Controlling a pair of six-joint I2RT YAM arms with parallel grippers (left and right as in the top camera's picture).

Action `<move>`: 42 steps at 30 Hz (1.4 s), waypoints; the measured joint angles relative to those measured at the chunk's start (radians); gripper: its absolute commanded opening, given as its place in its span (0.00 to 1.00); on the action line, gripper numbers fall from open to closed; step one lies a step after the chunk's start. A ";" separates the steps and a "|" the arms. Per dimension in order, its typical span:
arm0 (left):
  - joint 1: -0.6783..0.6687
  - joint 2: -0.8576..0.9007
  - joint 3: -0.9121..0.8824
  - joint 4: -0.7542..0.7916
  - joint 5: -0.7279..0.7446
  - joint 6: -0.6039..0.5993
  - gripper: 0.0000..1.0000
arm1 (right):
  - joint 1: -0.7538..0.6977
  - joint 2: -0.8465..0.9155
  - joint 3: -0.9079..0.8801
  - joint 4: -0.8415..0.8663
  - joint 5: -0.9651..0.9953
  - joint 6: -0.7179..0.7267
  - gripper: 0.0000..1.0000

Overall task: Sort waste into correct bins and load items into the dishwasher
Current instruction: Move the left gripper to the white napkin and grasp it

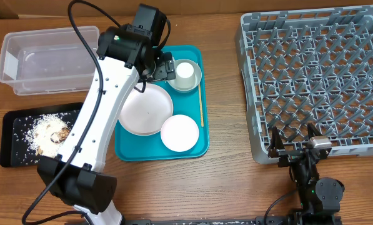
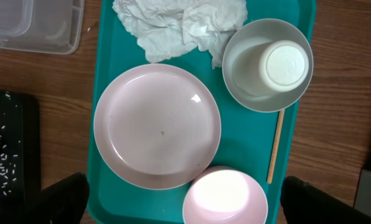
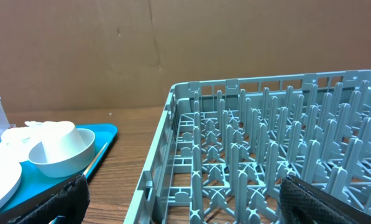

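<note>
On the teal tray (image 2: 104, 50) lie crumpled white napkins (image 2: 179, 25), a large pale plate (image 2: 157, 124), a smaller pale bowl (image 2: 225, 196) and a grey-rimmed bowl (image 2: 247, 93) with an upturned white cup (image 2: 286, 63) inside. My left gripper (image 2: 182, 199) is open and empty above the tray. In the overhead view it (image 1: 164, 67) hovers beside the bowl (image 1: 195, 83) and hides the napkins. The clear tub (image 1: 45, 59) and the black tray (image 1: 14, 147) holding rice and brown bits lie at the left. My right gripper (image 1: 293, 142) is open at the front edge of the grey dish rack (image 1: 317, 81).
A wooden chopstick (image 1: 201, 106) lies along the teal tray's right side, also in the left wrist view (image 2: 274, 149). The right wrist view shows the rack (image 3: 278, 143) close ahead and the bowl (image 3: 61, 152) at the left. A brown wall stands behind.
</note>
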 measured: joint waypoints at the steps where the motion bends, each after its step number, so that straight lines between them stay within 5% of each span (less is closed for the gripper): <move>1: -0.001 0.000 0.000 0.001 0.000 0.000 1.00 | 0.000 0.000 0.000 0.000 0.000 0.000 1.00; 10: -0.001 0.000 0.000 0.082 0.016 -0.002 1.00 | 0.000 0.000 0.000 0.000 0.000 0.000 1.00; 21: 0.044 0.013 0.001 0.449 -0.005 0.085 1.00 | 0.000 0.000 0.000 0.000 0.000 0.000 1.00; 40: 0.118 0.390 0.003 0.595 -0.041 0.089 1.00 | 0.000 0.000 0.000 0.000 0.000 0.000 1.00; 42: 0.118 0.408 0.003 0.593 -0.026 0.089 0.92 | 0.000 0.000 0.000 0.000 0.000 0.000 1.00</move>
